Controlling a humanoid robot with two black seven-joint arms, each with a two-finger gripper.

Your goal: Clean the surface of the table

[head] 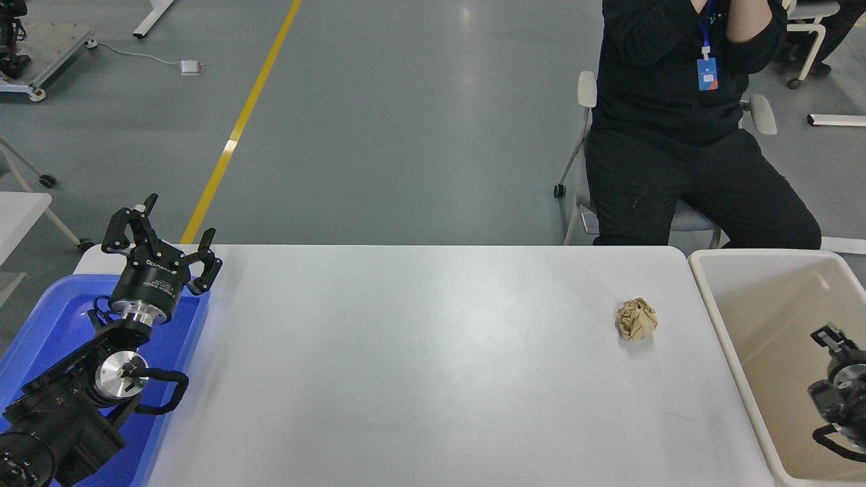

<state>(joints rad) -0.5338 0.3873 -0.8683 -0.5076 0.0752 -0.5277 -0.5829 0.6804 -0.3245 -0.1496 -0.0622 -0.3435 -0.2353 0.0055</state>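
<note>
The white table surface [419,365] fills the middle of the head view. A crumpled brown paper ball [636,319] lies on it at the right, near the far edge. My left gripper [162,233] is parked at the lower left over the blue tray, open and empty. My right gripper [833,338] is at the right edge over the beige bin, well right of the paper ball; only part of it shows.
A blue tray [61,318] sits at the table's left end under the left arm. A beige bin [731,311] stands against the table's right end. A person in black [683,135] sits on a chair beyond the far right corner.
</note>
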